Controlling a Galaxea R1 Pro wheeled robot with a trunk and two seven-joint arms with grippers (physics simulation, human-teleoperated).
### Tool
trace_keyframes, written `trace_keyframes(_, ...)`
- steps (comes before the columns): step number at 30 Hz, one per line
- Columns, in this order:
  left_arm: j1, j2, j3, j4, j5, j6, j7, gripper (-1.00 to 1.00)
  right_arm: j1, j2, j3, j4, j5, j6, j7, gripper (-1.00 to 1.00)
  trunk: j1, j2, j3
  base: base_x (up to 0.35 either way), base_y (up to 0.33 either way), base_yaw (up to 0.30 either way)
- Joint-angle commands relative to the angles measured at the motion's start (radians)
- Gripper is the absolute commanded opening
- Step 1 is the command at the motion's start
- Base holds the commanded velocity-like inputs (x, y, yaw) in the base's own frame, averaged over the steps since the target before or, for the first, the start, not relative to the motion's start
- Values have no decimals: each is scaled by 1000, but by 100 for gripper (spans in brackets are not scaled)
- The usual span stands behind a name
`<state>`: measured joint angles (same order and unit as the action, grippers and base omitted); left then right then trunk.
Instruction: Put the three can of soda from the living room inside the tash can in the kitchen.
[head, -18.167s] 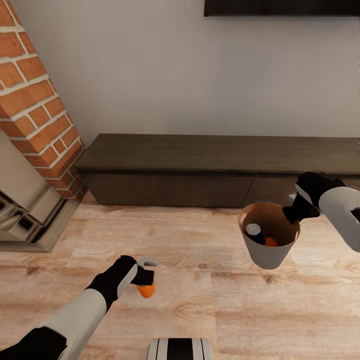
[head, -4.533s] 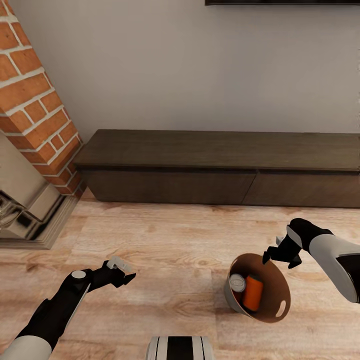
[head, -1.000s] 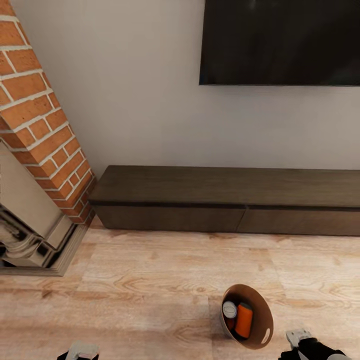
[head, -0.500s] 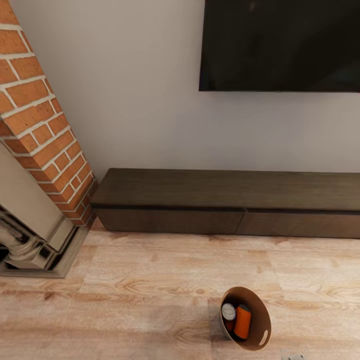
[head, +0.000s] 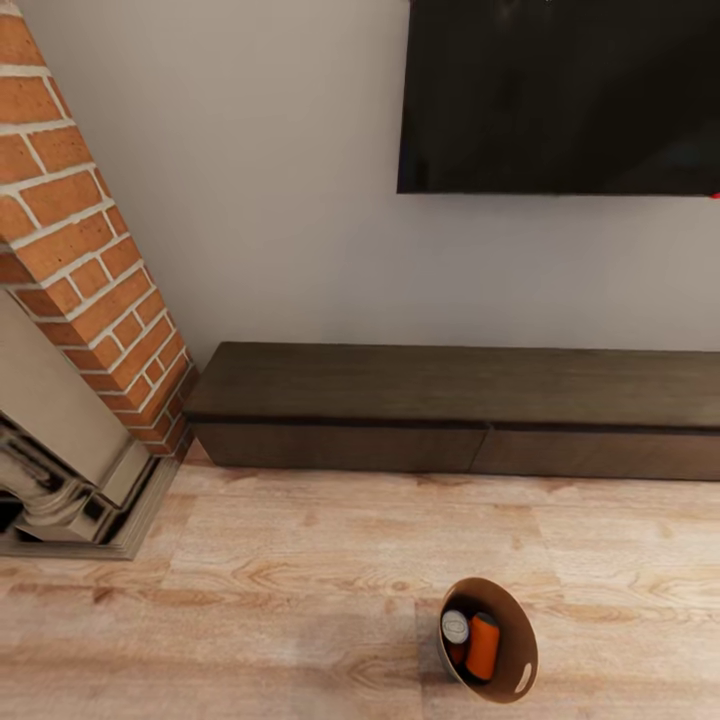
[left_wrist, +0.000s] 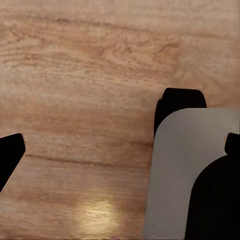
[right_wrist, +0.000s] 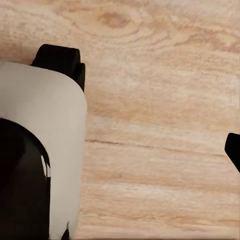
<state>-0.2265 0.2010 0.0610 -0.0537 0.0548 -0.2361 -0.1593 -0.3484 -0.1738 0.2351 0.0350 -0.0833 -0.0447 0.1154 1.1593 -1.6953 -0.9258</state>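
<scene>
1. The tash can (head: 505, 668) stands on the wood floor (head: 250, 610) in the living room, tilted, its wood-brown inside facing the head camera and a slot-shaped handle hole in the near rim.
2. Contents: one orange can (head: 482, 645) lies on its side inside. Just beside it is a silver can top (head: 456, 627), with a second orange body partly visible below it. The colour of the can under the silver top cannot be told, nor whether a third can lies beneath.
3. Surroundings: a long dark low cabinet (head: 450, 405) runs along the wall beyond the bin, well apart from it, with bare floor between. A black TV (head: 560, 95) is mounted on the wall above the cabinet. A brick fireplace (head: 80, 270) with a pale stepped base stands at the cabinet's left end.
4. Nothing stands against the bin.
5. Left wrist view: one dark fingertip (left_wrist: 9, 157) shows at one edge and another at the opposite edge, set wide with nothing between them. Under them lie wood floor and a grey-and-black part of the robot's body (left_wrist: 195, 170).
6. Right wrist view: one dark fingertip (right_wrist: 233, 150) shows at the edge. The other finger is out of frame, so the spread cannot be told. Below are floor and a grey-and-black robot part (right_wrist: 40, 150).
</scene>
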Motion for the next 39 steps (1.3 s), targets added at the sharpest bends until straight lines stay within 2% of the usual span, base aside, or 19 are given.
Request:
trace_keyframes(1, 7, 0, 0, 0, 0, -2, 0, 100, 9, 1, -1, 1, 0, -10, 0, 100, -4, 7, 3, 0, 0, 0)
trace_keyframes(2, 33, 1, 0, 0, 1, -9, 1, 100, 44, 1, -3, 5, -1, -50, 0, 100, -8, 14, 6, 0, 0, 0)
trace_keyframes(8, 70, 1, 2, 0, 2, -25, 1, 100, 87, -8, -5, 6, -2, -105, 0, 100, -31, 56, 25, 0, 0, 0)
trace_keyframes(9, 81, 1, 4, 0, 2, -40, 1, 100, 95, -16, -6, 6, -2, -113, 0, 100, -35, 63, 28, 0, 0, 0)
trace_keyframes(19, 101, 6, 9, 1, 3, -50, 1, 100, 125, -32, -8, 6, -3, -119, 0, 100, -73, 133, 60, 0, 0, 0)
trace_keyframes(22, 128, 19, 20, 1, 26, -50, 1, 100, 133, -37, -10, 6, -4, -120, 0, 100, -84, 154, 69, 0, 0, 0)
trace_keyframes(25, 147, 30, 26, 1, 40, -50, 1, 100, 140, -50, -27, 6, -25, -121, 0, 100, -96, 175, 78, 0, 0, 0)
trace_keyframes(32, 191, 49, 29, 1, 48, -51, 1, 100, 156, -61, -41, 6, -63, -152, 0, 100, -123, 224, 100, 0, 0, 0)
trace_keyframes(39, 217, 50, 30, 0, 49, -67, 1, 100, 195, -56, -42, 6, -69, -161, 0, 100, -150, 273, 122, 0, 0, 0)
